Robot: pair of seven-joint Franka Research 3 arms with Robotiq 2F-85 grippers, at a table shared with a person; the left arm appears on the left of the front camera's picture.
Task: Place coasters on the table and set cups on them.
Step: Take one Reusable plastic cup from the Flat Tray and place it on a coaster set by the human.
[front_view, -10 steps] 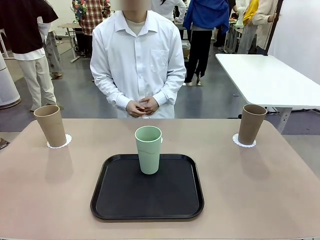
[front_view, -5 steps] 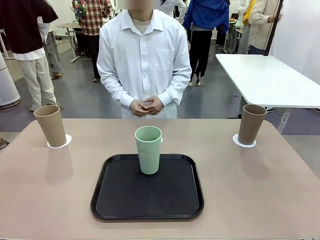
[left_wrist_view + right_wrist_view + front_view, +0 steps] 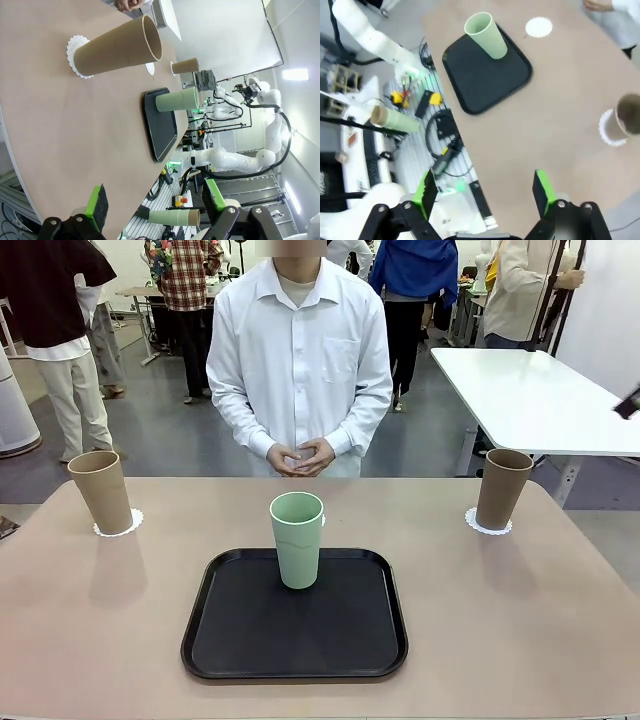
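left tool (image 3: 156, 201) and right tool (image 3: 485, 192) both wide, empty. mint cup (image 3: 297, 540) on the black tray (image 3: 294, 635), bare doily (image 3: 539, 27) just beyond the tray; an off-centre grab could topple that tall cup.

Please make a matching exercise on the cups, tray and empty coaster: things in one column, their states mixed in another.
1. pale mint green matte tumbler
2. tan-brown matte tumbler at the robot's left
3. black rounded rectangular tray
4. spare white lacy paper coaster

a. bare, beyond the tray
b. holds one cup
c. stands on a coaster
d. stands on the tray

Pairs: 1-d, 2-c, 3-b, 4-a.
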